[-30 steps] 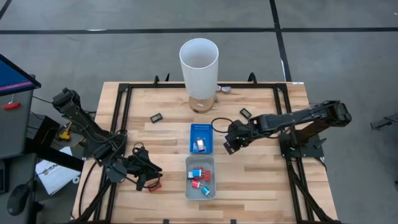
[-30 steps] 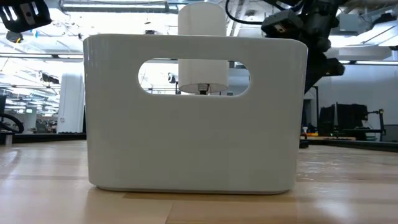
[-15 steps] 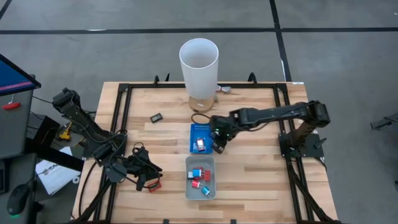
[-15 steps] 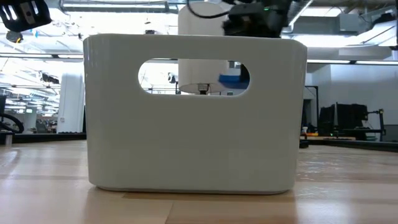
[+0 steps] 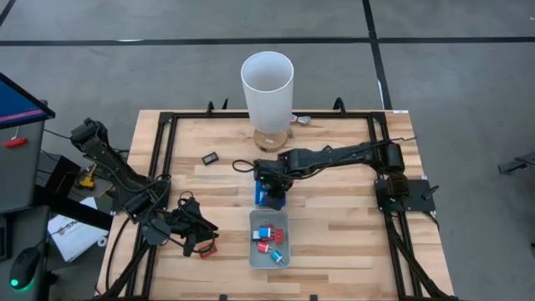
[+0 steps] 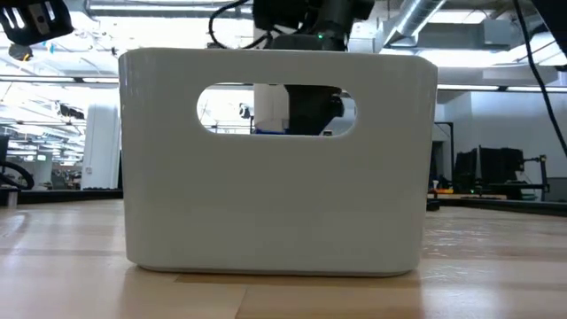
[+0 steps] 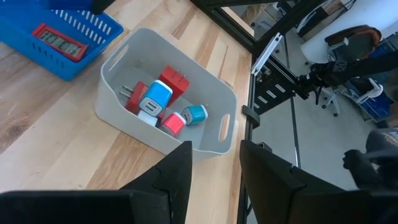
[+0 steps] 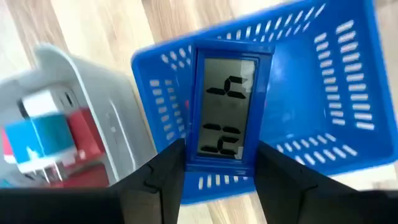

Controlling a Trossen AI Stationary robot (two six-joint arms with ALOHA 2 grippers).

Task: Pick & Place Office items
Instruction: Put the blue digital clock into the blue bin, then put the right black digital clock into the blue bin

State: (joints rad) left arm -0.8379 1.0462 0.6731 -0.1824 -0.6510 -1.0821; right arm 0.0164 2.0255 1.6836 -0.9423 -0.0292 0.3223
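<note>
Nearest us, the left gripper (image 5: 201, 245) is waiting at the table's (image 5: 351, 242) front left corner, its fingers (image 7: 177, 171) standing slightly apart with nothing between them, while the grey tray (image 5: 269, 219) beside it is holding red and blue blocks (image 7: 155, 102). Farther back, we are seeing the right gripper (image 5: 269, 186) reaching over the blue tray (image 8: 323, 93), its fingers (image 8: 165, 171) pinching a small blue clock (image 8: 227, 112) above it, and a red clock (image 7: 59, 42) is lying in that tray. Beyond, a black clock (image 5: 210, 156) is resting on the wood, with the white cylinder (image 5: 267, 92) standing at the far edge.

Tall white cylinder (image 5: 267, 100) at table's far edge; blue tray (image 8: 323, 81) beside grey tray (image 7: 161, 134), not touching.
</note>
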